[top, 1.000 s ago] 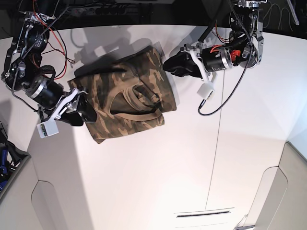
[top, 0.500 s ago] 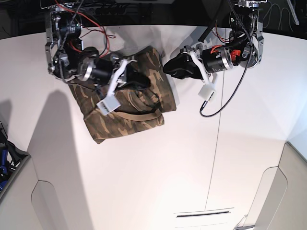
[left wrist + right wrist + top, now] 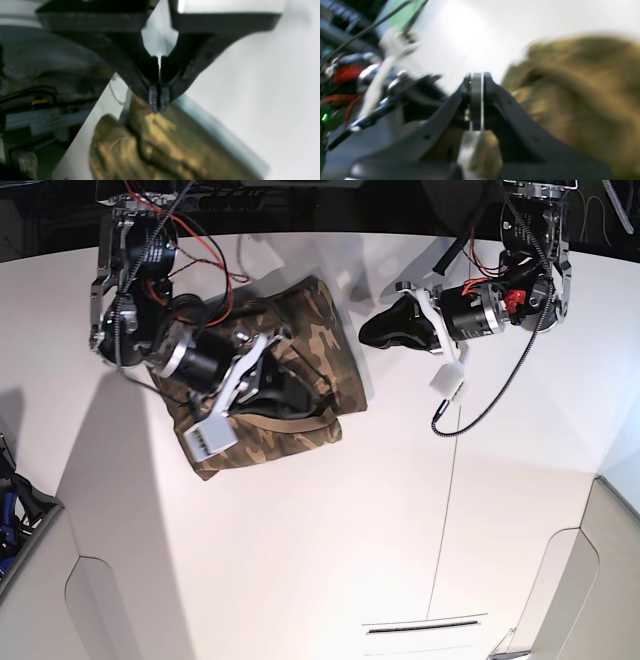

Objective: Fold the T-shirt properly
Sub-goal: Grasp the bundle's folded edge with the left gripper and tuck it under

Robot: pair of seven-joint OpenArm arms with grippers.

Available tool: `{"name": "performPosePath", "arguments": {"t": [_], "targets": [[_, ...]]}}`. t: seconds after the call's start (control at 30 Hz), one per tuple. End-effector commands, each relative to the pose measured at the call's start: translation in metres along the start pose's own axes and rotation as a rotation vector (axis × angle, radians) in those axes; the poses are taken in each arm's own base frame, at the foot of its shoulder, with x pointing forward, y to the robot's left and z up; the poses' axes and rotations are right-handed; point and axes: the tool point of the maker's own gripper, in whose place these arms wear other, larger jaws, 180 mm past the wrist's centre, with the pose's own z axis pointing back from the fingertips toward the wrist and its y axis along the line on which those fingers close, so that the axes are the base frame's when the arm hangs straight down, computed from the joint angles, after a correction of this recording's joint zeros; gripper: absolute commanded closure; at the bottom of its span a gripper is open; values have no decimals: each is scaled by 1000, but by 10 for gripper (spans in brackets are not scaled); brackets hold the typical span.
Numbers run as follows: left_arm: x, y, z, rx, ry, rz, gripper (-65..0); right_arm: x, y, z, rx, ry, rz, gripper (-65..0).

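The camouflage T-shirt (image 3: 265,442) lies folded into a rough rectangle on the white table (image 3: 330,530), tan collar showing. My right gripper (image 3: 293,388) is over the middle of the shirt, jaws together; the blurred right wrist view shows the right gripper (image 3: 476,100) shut with the shirt (image 3: 575,100) behind and below it, and I cannot tell if cloth is pinched. My left gripper (image 3: 366,333) is shut and hangs just off the shirt's right edge. In the left wrist view the left gripper (image 3: 158,102) hovers over the shirt's edge (image 3: 162,150).
A white camera mount with a black cable (image 3: 447,383) is fixed to the left arm over the table. Another white camera mount is fixed to the right arm over the shirt. The table's far edge (image 3: 400,235) is close behind both arms. Dark clutter (image 3: 12,520) sits off the left edge.
My right arm swung from the shirt's left edge over the shirt and now hangs over its middle. My left gripper has drawn back slightly to the right.
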Motion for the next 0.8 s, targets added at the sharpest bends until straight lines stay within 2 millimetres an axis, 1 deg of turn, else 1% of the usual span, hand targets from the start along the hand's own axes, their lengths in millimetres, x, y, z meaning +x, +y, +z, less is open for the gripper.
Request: {"name": "performPosePath", "arguments": {"t": [0.0,0.13,0.2,0.23,0.3,0.37,0.43,0.47,0.53,0.6,0.67,0.7,0.73,0.77], "targets": [[21,-14,3,-39,-61,-50,0,28,-8,8,-22,-82,34,0],[41,-45,5,-101,-117,-124,0,61,-63,38,-232,-191,64,0],[45,-60,0,-139,-131,-141,0,71,-82,47,-291,-242,64,0],[44,-67,-4,-159,-131,-140,0,76,-89,48,-301,-257,62,0],[41,-78,-18,-187,-126,-143,0,80,-103,44,-305,-254,50,0],[38,-88,-34,-198,-127,-154,0,86,-116,35,-297,-248,24,0],[41,-95,-50,-203,-154,-165,0,92,-130,24,-286,-246,-12,0],[44,-95,-58,-189,-166,-171,0,94,-136,18,-279,-243,-33,0],[48,-78,-75,-78,-160,-143,0,94,-146,6,-266,-223,-75,0],[49,-53,-86,44,-146,-114,0,89,-154,-3,-255,-201,-117,0],[50,-29,-92,135,-133,-80,0,80,-159,-11,-247,-177,-157,0],[49,-21,-94,162,-121,-69,0,75,-161,-13,-245,-165,-173,0],[49,-15,-95,182,-112,-69,-33,68,-162,-15,-245,-153,-187,0],[50,-10,-96,200,-106,-68,-103,62,-163,-16,-246,-142,-200,0]]}}
